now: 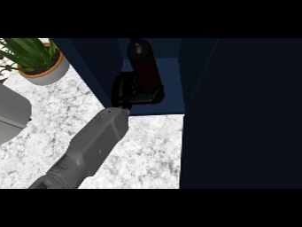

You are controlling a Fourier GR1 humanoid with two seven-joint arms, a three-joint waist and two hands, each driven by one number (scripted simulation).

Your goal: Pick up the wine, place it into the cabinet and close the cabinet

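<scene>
We see a white-and-grey marbled counter (42, 128) with a potted plant (39, 60) at its far left corner. Our left hand (128, 92) curls round the dark wine bottle (143, 64), upright inside the open navy cabinet (245, 115).
</scene>
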